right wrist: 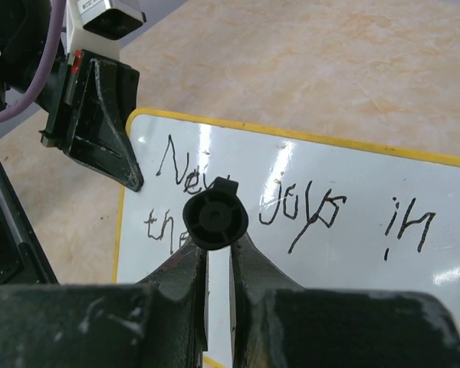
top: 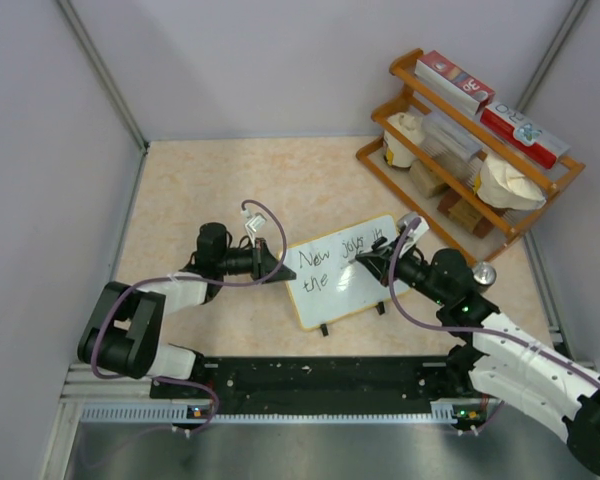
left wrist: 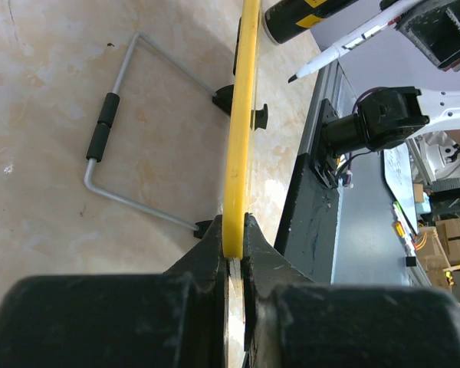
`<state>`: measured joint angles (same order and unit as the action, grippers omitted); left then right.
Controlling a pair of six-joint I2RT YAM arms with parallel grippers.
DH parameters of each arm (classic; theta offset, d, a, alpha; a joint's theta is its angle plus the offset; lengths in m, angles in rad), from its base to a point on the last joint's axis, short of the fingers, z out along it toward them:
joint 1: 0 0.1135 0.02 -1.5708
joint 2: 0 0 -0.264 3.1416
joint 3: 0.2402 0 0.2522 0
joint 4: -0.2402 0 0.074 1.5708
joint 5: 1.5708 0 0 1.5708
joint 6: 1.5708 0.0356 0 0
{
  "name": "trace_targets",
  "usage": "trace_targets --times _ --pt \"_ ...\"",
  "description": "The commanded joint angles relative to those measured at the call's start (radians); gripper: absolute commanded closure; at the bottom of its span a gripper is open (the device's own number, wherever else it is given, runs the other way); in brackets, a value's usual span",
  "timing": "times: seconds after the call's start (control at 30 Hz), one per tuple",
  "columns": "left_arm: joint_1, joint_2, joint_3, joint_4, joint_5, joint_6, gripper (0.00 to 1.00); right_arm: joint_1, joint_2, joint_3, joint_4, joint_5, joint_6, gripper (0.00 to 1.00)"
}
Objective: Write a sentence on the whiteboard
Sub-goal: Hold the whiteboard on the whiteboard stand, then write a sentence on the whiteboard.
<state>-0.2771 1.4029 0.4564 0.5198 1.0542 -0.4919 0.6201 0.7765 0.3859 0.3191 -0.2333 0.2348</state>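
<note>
Yellow-framed and glossy white, the whiteboard (top: 345, 272) is shown at the centre of the top view, propped on the beige table (top: 200, 190) between the two arms, with two small black feet at its lower edge. In the left wrist view, a wire stand (left wrist: 111, 126) with a black sleeve is seen at left behind the board, which is viewed edge-on. The left gripper (top: 278, 263) is closed on the board's left edge, and the frame is pinched between its black fingers (left wrist: 207, 257) at the bottom centre of that view. The right gripper (right wrist: 219, 257) is held over the right half of the board, and its jaws are closed on a marker (right wrist: 215, 218). The marker is seen end-on at the centre of the right wrist view. Handwriting in black is seen on the board: "New joys in" on the upper line and "the" below it at left. Whether the marker tip touches the surface cannot be told. A wooden rack (top: 400, 70) loaded with boxes is seen at the upper right of the top view, well apart from the board.
</note>
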Motion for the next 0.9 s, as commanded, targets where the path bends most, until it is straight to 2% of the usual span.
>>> trace_targets --times 0.0,0.2,0.43,0.87 --pt "0.001 0.016 0.016 0.005 -0.062 0.093 1.0 0.026 -0.023 -0.012 0.02 0.005 -0.022 1.0" --pt "0.001 0.024 0.019 0.008 -0.053 0.09 1.0 0.108 -0.016 -0.018 0.02 0.115 -0.055 1.0" --pt "0.003 0.025 0.019 0.013 -0.045 0.088 1.0 0.132 0.026 -0.002 0.026 0.221 -0.051 1.0" --pt "0.001 0.03 0.019 0.017 -0.04 0.084 1.0 0.136 0.067 0.007 0.061 0.219 -0.031 1.0"
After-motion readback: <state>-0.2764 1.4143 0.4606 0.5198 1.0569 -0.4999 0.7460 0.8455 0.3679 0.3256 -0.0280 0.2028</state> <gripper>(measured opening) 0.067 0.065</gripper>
